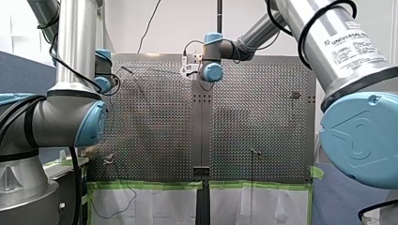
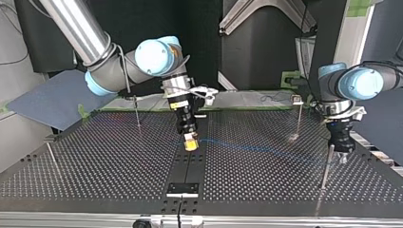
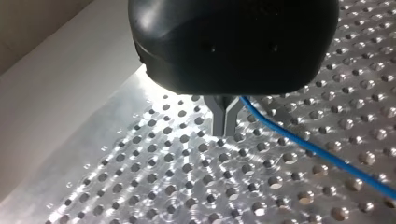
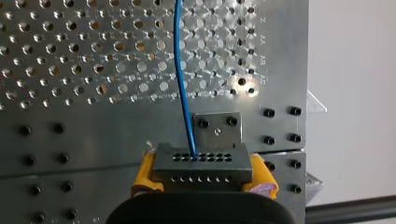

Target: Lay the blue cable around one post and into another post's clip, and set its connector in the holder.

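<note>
Though apart, two grippers (image 2: 191,142) (image 2: 343,154), one blue cable (image 2: 247,148), one connector (image 4: 201,165), four posts (image 2: 137,114) (image 2: 51,154) (image 2: 298,121) (image 2: 327,166).

The table (image 3: 140,186) is bare perforated metal, bright and finely brushed, with glare around its holes. The blue cable (image 3: 317,154) has a smooth, slightly glossy plastic jacket. My left gripper (image 3: 225,133) has 2 dull grey metal fingers (image 3: 218,116) under a glossy black housing (image 3: 233,42). My right gripper (image 4: 201,177) has 2 yellow rubbery pads (image 4: 145,173) against the matt dark grey connector (image 4: 201,163). In the front view, matt green tape (image 1: 141,185) lines the table's 6 o'clock edge. The arm tubes (image 1: 75,42) are satin metal, and their joint caps (image 1: 361,136) are smooth blue plastic.
</note>
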